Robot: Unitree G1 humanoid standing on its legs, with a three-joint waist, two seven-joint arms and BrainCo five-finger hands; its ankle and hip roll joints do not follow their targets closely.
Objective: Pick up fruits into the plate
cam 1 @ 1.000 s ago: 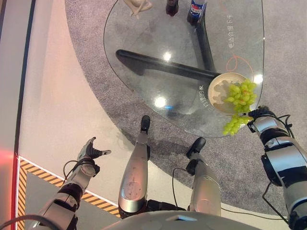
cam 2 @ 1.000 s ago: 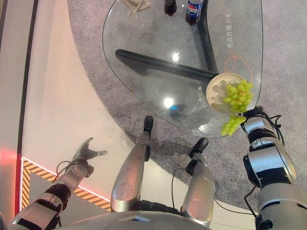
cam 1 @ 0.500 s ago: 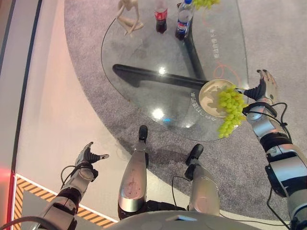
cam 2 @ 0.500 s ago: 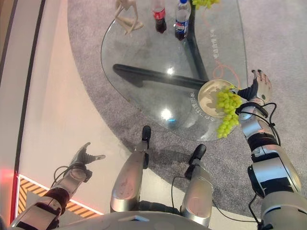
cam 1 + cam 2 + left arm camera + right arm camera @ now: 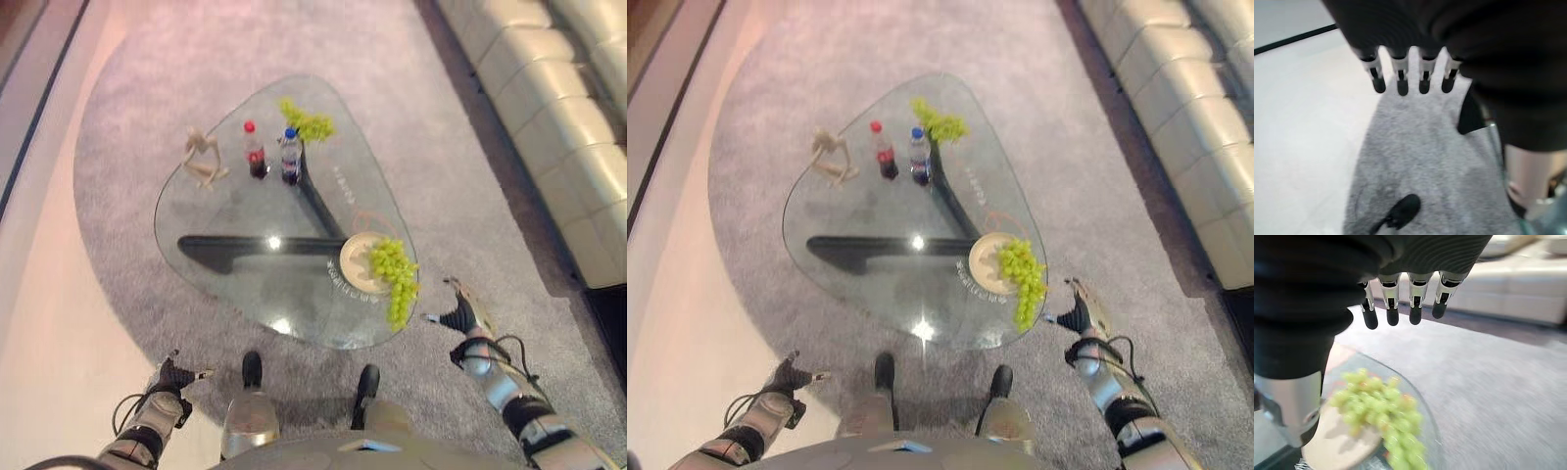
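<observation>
**Grapes on the plate, both hands empty**

Lying across the plate [image 5: 359, 264], 1 bunch of green grapes [image 5: 394, 271] rests partly on it and partly over its rim, trailing toward the near edge of the glass table [image 5: 235, 220]. The plate sits at about 4 o'clock on the tabletop, close to that edge. A second bunch of grapes [image 5: 308, 123] lies on the far side of the table at about 12 o'clock, well apart from the plate.

The right hand [image 5: 458, 311] hovers off the table edge, just beside the trailing grapes at about 4 o'clock from the plate, not touching them. Its fingers [image 5: 1392, 308] are straight and spread, holding nothing. The left hand [image 5: 173, 376] hangs low at about 7 o'clock in the scene, over the edge of the grey carpet [image 5: 137, 108], well apart from the table; its fingers [image 5: 1400, 83] are straight and empty too.

Near the table's middle stand 2 bottles, a red-capped one [image 5: 254, 150] and a blue-capped one [image 5: 289, 157], side by side. A pale figurine [image 5: 203, 159] sits at about 9 o'clock from them. A cream sofa [image 5: 558, 108] runs along the far right of the room.
</observation>
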